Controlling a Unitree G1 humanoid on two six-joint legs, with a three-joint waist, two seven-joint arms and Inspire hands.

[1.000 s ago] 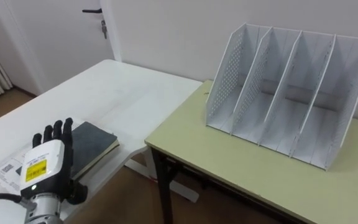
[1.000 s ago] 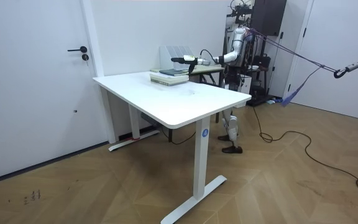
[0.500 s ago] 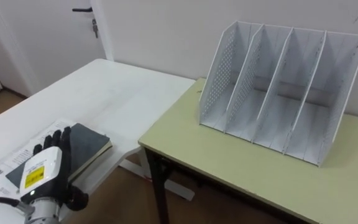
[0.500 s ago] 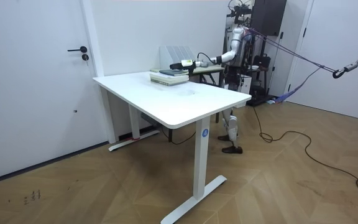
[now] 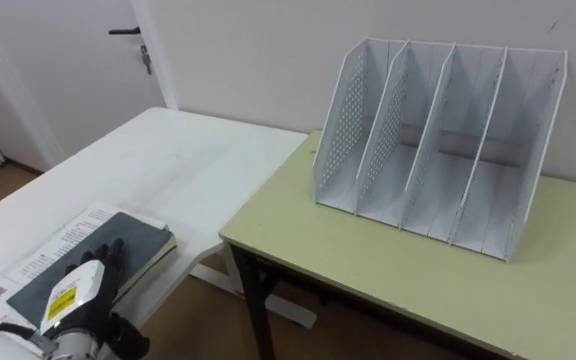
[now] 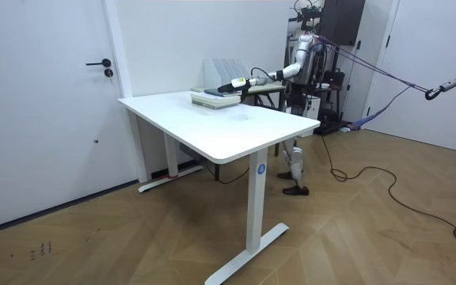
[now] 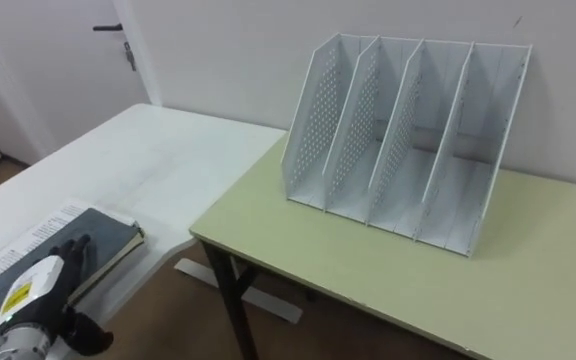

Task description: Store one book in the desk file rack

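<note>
Moved: since a second ago my left hand [image 5: 76, 300] has come down onto the book [image 5: 136, 238]; the whole head view slid too, which is the camera's own shift.
Left hand: fingers straight, lying flat along the cover, gripping nothing. The thumb sits low beside the near edge, and I cannot tell whether it touches. The wrist is cut off by the bottom edge.
Writing: the yellow label on the back of the hand has print too small to read. The printed sheet [image 5: 50, 250] under the book carries lines of text and a code mark, illegible to me.
Book: dark grey cover, pale page edge, flat on that sheet near the corner of the white table [image 5: 203, 160]; its near part is hidden under my hand.
Desk [image 5: 388, 275]: pale green, just beside the table.
File rack [image 5: 438, 150]: white, four upright slots, perforated left wall, at the desk's back, well apart from the book.
</note>
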